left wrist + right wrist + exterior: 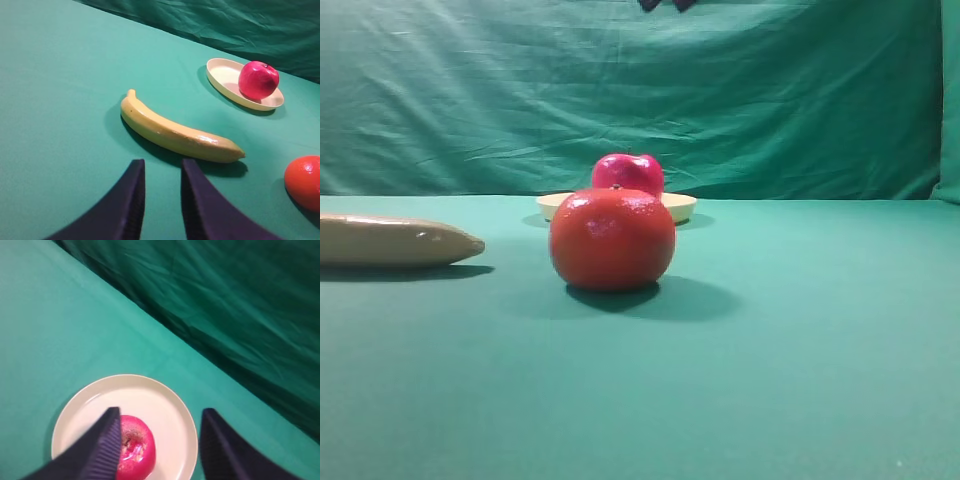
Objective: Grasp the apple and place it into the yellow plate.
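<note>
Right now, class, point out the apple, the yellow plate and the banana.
apple (258, 80): left wrist view, middle of its red side.
yellow plate (223, 76): left wrist view, bare inner floor left of the apple.
banana (175, 134): left wrist view, mid-body.

Quick count of what's on the green cloth-covered table (800, 380): one glossy crimson-red apple (258, 79), one shallow round pale yellow plate (222, 75), one long yellow banana (175, 132), and one smooth-skinned red round fruit (612, 240). So three fruits total and a single dish. Also two dark robot grippers, one in each wrist view: the left gripper (161, 190) and the right gripper (160, 437), each with two fingers. One wrinkled green backdrop curtain (640, 90) behind it all.
</note>
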Tool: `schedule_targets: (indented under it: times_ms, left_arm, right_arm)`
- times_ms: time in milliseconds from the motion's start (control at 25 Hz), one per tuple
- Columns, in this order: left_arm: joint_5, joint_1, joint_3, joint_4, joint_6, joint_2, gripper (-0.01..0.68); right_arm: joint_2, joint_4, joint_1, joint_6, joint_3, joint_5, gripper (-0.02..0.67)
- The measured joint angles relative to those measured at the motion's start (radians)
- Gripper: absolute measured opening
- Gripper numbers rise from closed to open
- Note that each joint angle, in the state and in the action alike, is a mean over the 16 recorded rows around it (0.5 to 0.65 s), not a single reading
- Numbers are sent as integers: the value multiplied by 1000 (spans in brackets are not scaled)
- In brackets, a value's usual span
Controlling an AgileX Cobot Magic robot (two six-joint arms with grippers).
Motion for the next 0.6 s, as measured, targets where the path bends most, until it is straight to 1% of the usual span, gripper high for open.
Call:
schedule_targets:
  times_ms: [120, 280, 440, 600]
  left_arm:
    - [0, 0, 0, 0, 0, 0, 157]
    - [0, 0, 0, 0, 0, 0, 157]
    - [0, 0, 0, 0, 0, 0, 157]
    - [0, 0, 0, 0, 0, 0, 157]
  right_arm:
    - [-107, -60, 0, 92, 32, 65, 9]
    - [-263, -141, -1, 221, 130, 105, 0]
    - [-437, -217, -1, 325, 294, 85, 0]
    - [-626, -264, -1, 378, 504, 25, 0]
